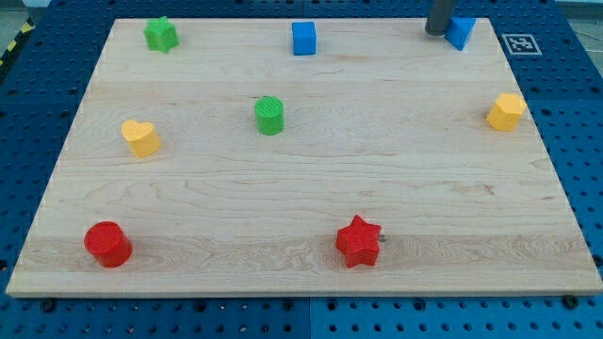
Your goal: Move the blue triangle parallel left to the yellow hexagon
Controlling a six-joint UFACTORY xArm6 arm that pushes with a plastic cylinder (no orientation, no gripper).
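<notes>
The wooden board lies on a blue perforated table. Nearest the view's bottom, the red cylinder sits at the left and the red star sits right of centre; the two are well apart.

In the middle band, the yellow heart is at the left, the green cylinder is near the centre, and the yellow hexagon is close to the board's right edge.

Along the view's top edge, the green star is at the left and the blue cube is near the centre. The blue triangle is at the top right, above and to the left of the yellow hexagon and apart from it.

My tip stands at the triangle's left side, touching it or just beside it; contact cannot be confirmed. The arm carries a plain rod with no hand or jaws, so no spread or pinch state applies. A black-and-white marker tag lies off the board's top right corner.
</notes>
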